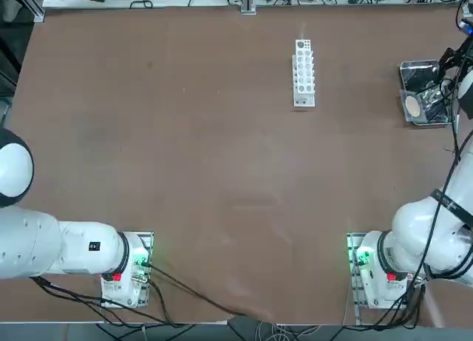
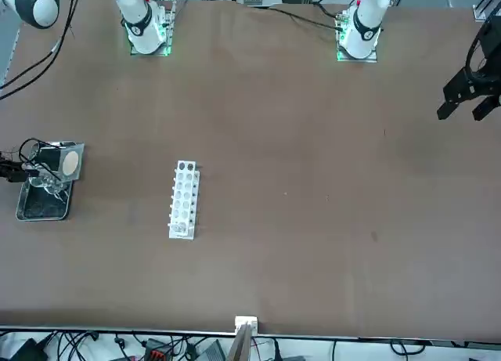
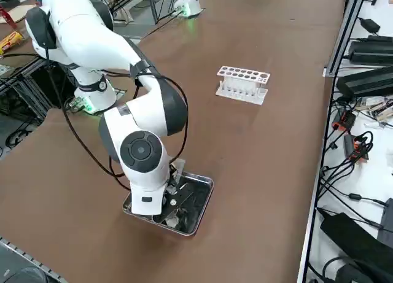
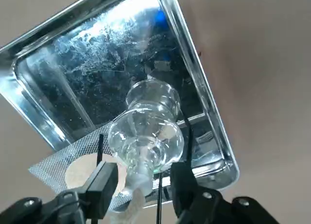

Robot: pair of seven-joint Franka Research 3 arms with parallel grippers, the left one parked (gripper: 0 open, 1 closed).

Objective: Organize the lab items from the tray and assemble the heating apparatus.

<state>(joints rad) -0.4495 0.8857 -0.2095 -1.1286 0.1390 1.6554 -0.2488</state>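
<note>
The right gripper (image 4: 141, 185) hangs low over the tray (image 4: 204, 95), which sits near the worktop's (image 1: 185, 171) far right corner as the robot faces it. The wrist view shows its two black fingers (image 4: 103, 182) spread apart, one on each side of the narrow neck end of a small clear glass burner (image 4: 146, 131). The fingers do not press on the glass.

The burner seems to lie tilted rather than upright. Its long axis runs from the neck between the fingers, through the round belly, to a second, smaller bulge that points away from the gripper toward the middle of the tray.

The tray is a small rectangular shiny metal one with a raised rim and a dark, mirror-like bottom. Besides the burner it holds a square grey mesh (image 4: 63, 163) with a tan round centre, lying at the end nearest the gripper and partly under the burner. Thin black wires of a ring stand (image 4: 187, 131) show just beside the burner.

Well apart from the tray, farther toward the middle of the worktop, stands a white holed test tube rack (image 1: 304, 72), its long side running away from the robot.
</note>
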